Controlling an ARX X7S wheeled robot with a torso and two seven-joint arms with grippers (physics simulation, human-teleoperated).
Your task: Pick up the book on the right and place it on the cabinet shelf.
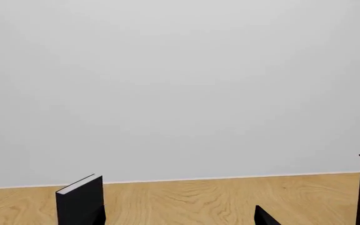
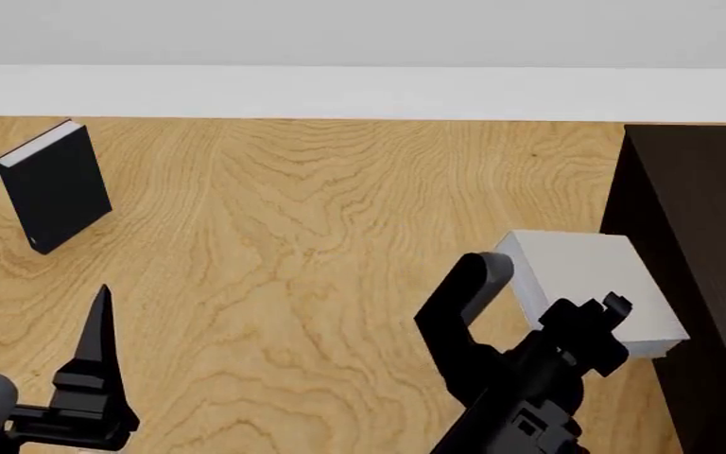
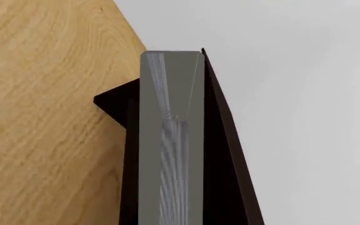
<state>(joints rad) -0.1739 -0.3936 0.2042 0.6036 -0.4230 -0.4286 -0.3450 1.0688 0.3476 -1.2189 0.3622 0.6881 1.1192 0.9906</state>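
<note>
While idling near left, the left gripper (image 2: 29, 312) is spreading its fingers wide, gripping nothing. Near right, the right gripper (image 2: 543, 288) is clamping the book (image 2: 590, 284), lifting it clear of the wooden floor (image 2: 313, 236), just beside the dark cabinet (image 2: 703, 227). Far left, a black book (image 2: 54, 184) is standing upright.

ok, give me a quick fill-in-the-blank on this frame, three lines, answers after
1. The right hand holds the ____ book.
2. That book sits right beside the dark ____.
3. The black book stands upright on the ____ side of the head view.

Answers: light-grey; cabinet; left
</note>
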